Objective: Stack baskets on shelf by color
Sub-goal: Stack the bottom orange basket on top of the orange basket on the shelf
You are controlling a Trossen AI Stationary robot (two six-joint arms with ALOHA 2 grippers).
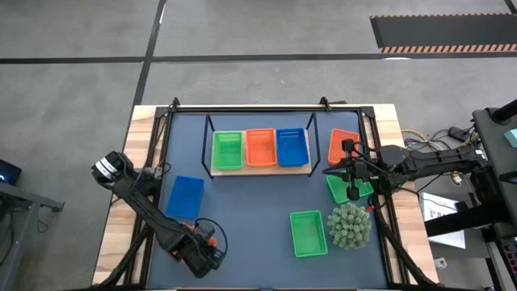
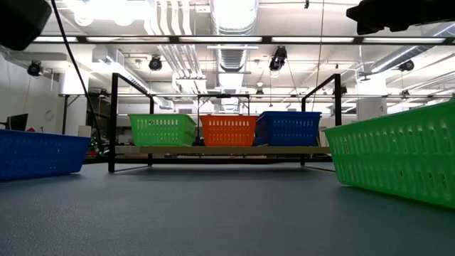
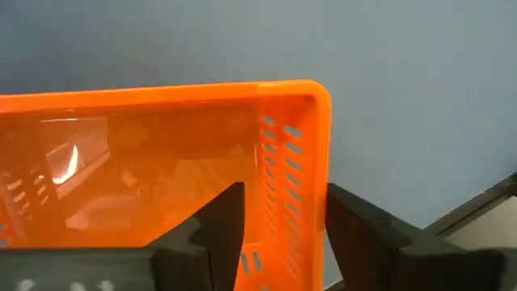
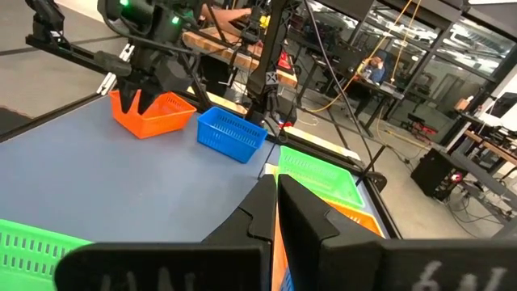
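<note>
- Left wrist view: the left tool (image 3: 283,212) stands released, its fingers (image 3: 220,230) either side of the short wall of a loose orange basket (image 3: 161,145), without visibly pinching it.
- High view: that tool sits at the near-left corner of the worktop mat (image 1: 258,202), well apart from the shelf (image 1: 260,170), with a loose blue basket (image 1: 185,197) between them.
- The shelf already carries green, orange and blue baskets side by side.
- The right tool (image 1: 353,184) is clenched and empty, waiting over a green basket (image 1: 361,190) at the mat's right edge.
- Judged step: taking hold of the orange basket for its stack.
- Next move calls for closing on the wall, lifting level, clearing the shelf's wire frame and nesting it into the middle orange basket (image 1: 260,148).
</note>
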